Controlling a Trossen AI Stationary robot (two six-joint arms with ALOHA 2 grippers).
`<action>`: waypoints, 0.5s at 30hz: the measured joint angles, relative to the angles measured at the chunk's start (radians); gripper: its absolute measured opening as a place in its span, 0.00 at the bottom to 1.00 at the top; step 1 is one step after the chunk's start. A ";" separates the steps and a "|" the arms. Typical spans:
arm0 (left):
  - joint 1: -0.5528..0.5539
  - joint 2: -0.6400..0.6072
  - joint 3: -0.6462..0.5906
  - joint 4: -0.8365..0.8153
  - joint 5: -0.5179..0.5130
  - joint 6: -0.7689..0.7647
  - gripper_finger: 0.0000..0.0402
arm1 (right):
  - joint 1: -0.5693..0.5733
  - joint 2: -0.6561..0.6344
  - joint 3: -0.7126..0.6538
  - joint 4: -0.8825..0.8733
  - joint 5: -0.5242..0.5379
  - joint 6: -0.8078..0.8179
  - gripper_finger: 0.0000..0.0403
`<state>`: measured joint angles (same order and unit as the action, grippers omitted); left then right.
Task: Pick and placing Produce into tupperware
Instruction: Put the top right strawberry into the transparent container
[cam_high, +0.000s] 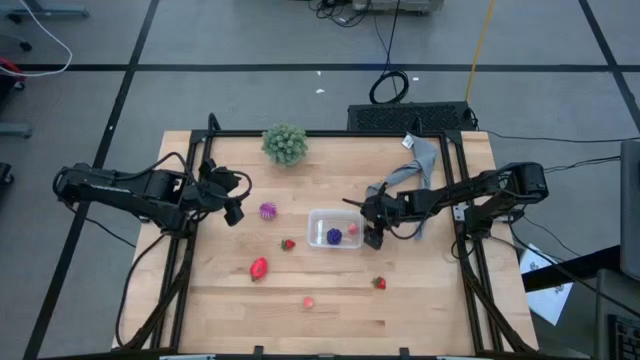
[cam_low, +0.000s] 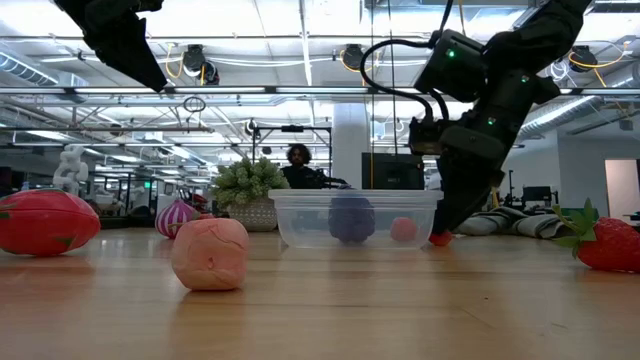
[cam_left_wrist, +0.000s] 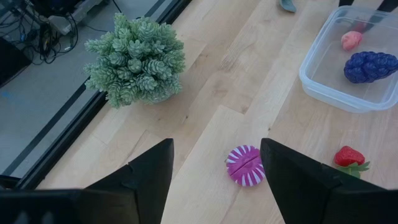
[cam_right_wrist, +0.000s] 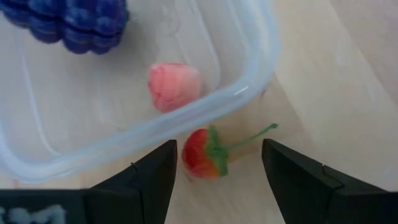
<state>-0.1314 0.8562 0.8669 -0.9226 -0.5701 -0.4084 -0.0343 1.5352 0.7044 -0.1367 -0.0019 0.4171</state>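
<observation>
The small strawberry (cam_right_wrist: 202, 154), lying on the worktop (cam_right_wrist: 323, 74) just outside the tupperware (cam_right_wrist: 249, 81) wall, is straddled by the spread right end effector (cam_right_wrist: 214, 165); judged light, hard, slippery, best pinched across its red body, not the thin stem.

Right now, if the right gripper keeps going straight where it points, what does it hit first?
Probably the small strawberry between the open right gripper fingers, lying just outside the tupperware wall; then the table.

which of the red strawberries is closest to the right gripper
The small strawberry lying just outside the tupperware wall, directly between the right gripper fingers. The other strawberries lie farther off on the open table.
</observation>
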 joint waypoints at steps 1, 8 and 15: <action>0.000 0.000 0.000 0.000 0.000 0.000 0.61 | 0.001 0.000 0.000 -0.003 0.000 -0.003 0.57; 0.000 0.000 0.000 0.000 -0.001 0.007 0.61 | 0.000 0.000 0.000 -0.016 0.001 0.000 0.57; 0.000 0.000 0.000 0.000 -0.001 0.007 0.61 | 0.000 0.000 0.000 -0.026 0.001 0.008 0.50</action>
<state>-0.1316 0.8564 0.8669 -0.9226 -0.5709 -0.4015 -0.0341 1.5352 0.7044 -0.1625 -0.0011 0.4255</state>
